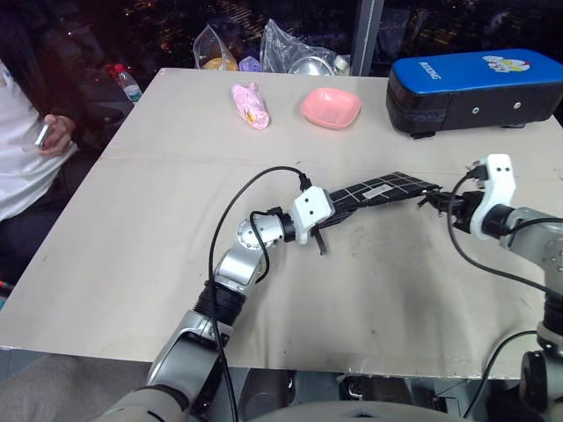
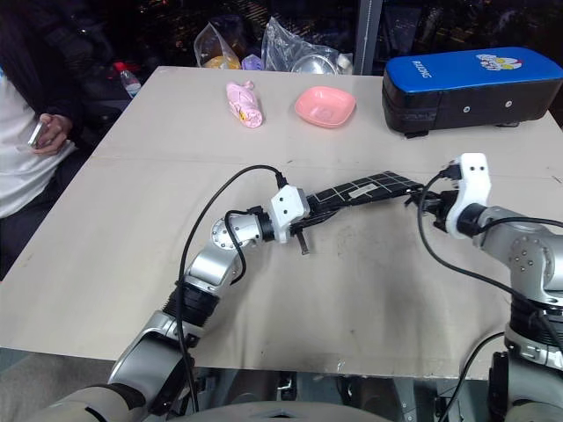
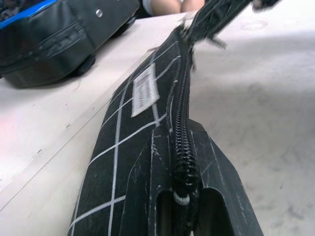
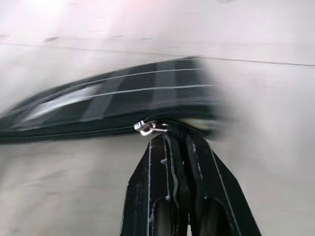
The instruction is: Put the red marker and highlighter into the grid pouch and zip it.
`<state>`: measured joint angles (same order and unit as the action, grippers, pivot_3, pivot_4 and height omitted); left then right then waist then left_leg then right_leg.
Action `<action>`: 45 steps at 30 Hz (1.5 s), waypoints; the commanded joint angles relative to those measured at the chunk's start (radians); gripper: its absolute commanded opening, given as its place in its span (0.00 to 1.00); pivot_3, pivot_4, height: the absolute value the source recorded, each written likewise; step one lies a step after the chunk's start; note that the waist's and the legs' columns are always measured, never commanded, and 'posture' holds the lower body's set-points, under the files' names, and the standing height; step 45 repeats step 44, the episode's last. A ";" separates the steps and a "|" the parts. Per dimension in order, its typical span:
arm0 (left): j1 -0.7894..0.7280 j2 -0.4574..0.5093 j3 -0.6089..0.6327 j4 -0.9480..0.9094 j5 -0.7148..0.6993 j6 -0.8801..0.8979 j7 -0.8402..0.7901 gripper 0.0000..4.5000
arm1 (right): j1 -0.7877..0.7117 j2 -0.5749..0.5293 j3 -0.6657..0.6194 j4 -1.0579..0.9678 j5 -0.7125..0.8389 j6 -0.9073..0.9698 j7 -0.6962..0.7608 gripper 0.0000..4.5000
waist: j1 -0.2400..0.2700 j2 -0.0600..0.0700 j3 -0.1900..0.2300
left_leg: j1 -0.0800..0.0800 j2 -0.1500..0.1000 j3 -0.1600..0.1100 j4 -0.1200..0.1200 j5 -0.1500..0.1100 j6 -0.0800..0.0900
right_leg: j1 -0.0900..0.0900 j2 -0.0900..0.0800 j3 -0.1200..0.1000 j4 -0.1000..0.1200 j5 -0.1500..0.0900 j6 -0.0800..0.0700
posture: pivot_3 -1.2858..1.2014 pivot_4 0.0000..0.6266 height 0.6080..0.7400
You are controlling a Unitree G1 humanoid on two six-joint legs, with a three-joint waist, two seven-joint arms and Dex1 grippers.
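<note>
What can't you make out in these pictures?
- Whether the marker and highlighter are inside: the grid pouch looks zipped along its visible length in the left wrist view.
- Label text: too small.
- Pouch's far end, right wrist view: blurred.
- Items in the bags: too small, crumpled plastic.

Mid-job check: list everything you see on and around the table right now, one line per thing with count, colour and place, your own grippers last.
grid pouch: one, black with white grid lines, held off the table centre-right between both grippers, zipper shut along most of its length
hard case: one, blue top with black sides, far right corner of the table
bowl: one, pink, far middle
soft toy: one, pink, beside the bowl on its left
plastic bags: two, clear, far edge
bottle: one, clear with red cap, off the far left corner
table: one, beige
person: one, white top, seated at the left
left gripper: shut on the pouch's near end
right gripper: shut on the zipper pull
</note>
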<state>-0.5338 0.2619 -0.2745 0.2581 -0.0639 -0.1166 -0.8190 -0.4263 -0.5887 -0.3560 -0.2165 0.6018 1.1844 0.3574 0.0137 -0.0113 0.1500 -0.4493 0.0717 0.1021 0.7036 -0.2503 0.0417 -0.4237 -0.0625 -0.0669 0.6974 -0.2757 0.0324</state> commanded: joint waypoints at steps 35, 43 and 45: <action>0.628 0.225 0.301 -0.646 -0.185 0.397 0.167 0.99 | 0.235 -0.183 0.089 0.705 -0.185 -1.255 0.909 1.00 | 0.000 0.001 0.000 | 0.002 0.001 0.000 0.000 0.000 0.000 | 0.002 0.000 0.000 0.000 0.000 0.000 | 0.52 0.24 0.61; 0.702 0.231 0.309 -0.639 -0.143 0.372 0.215 0.99 | 0.195 -0.183 0.076 0.843 -0.166 -1.328 1.040 1.00 | 0.000 0.001 0.000 | 0.003 0.001 0.000 0.000 0.000 0.000 | 0.003 0.000 0.001 0.000 0.000 0.000 | 0.52 0.24 0.61; 0.705 0.232 0.310 -0.629 -0.147 0.362 0.209 0.99 | 0.201 -0.177 0.073 0.840 -0.164 -1.333 1.042 1.00 | 0.000 0.001 0.000 | 0.003 0.002 0.000 0.000 0.000 0.000 | 0.003 0.000 0.001 0.000 0.000 0.000 | 0.52 0.24 0.61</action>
